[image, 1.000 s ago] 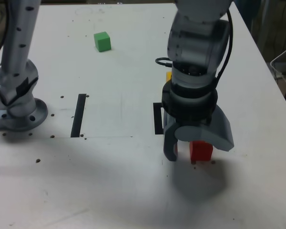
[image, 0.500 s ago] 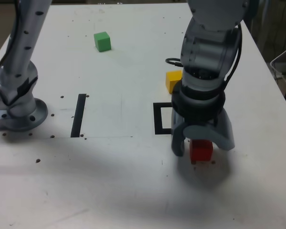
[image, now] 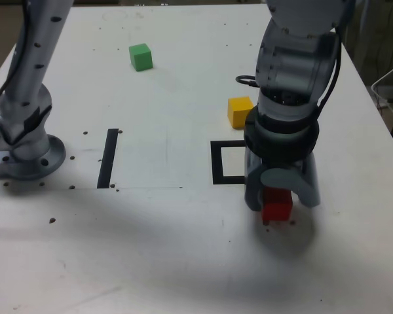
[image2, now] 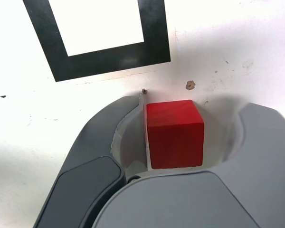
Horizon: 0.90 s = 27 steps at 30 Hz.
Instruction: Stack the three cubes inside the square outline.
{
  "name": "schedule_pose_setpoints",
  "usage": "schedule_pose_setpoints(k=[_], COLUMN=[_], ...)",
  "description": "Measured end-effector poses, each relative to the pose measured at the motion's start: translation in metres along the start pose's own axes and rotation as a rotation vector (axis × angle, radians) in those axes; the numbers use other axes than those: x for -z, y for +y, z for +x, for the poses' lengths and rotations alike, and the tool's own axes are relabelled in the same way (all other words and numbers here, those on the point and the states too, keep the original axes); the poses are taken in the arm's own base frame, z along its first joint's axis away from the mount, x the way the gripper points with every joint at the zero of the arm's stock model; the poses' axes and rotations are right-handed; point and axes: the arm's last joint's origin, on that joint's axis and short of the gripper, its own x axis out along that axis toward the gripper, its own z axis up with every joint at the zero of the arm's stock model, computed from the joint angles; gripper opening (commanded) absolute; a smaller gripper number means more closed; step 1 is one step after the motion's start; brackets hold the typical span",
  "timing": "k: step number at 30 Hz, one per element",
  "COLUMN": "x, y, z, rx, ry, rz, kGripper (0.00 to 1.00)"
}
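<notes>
We count 0 of 3 cubes stacked. Our gripper (image: 275,196) is down around the red cube (image2: 175,134), jaws partly open: 1 finger touches it, the other shows a gap, so nothing is held. The cube sits on the table (image: 183,261), just outside the empty square outline (image: 217,162), at its 5 o'clock. The yellow cube (image: 240,111) lies near 12, the green cube (image: 140,57) well apart at 10.
</notes>
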Motion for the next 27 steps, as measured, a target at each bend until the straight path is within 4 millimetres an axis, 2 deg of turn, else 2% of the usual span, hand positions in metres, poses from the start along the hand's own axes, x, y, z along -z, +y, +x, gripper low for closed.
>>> schedule_pose_setpoints(k=[6,13,23,27], x=[-0.001,0.001,0.015,0.026], y=[0.0,0.002,0.009,0.023], z=[0.004,0.004,-0.019,-0.035], rx=[0.004,0.0,0.001,-0.002], ry=[0.013,0.031,0.027,0.007], rz=[-0.011,-0.017,-0.013,-0.016], kGripper=[0.27,0.15,0.11,0.11])
